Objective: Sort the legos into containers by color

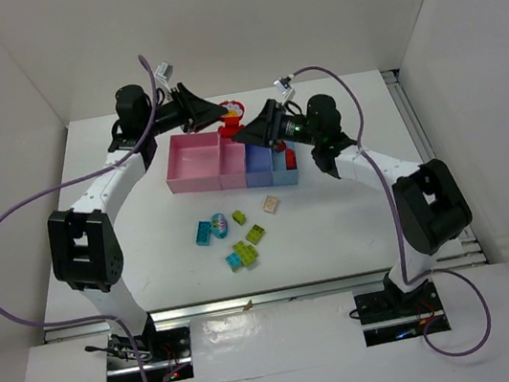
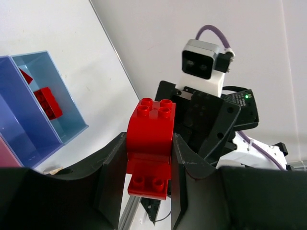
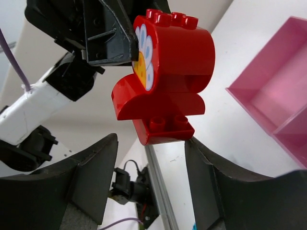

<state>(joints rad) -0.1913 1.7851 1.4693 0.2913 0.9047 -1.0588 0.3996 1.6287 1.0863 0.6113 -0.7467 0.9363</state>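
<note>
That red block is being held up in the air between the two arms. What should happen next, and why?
Probably the open right fingers should ease forward to straddle the red block and take it. The left fingers grip it beyond the tray, and other red blocks already lie in the light blue bin at the right end.

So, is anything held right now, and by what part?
The left gripper clamps the red lego by its opposite side faces; the right gripper is open, empty.

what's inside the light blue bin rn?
The light blue bin holds one red brick and a second red piece, half hidden by the blue bin wall. The floor behind that wall is covered.
</note>
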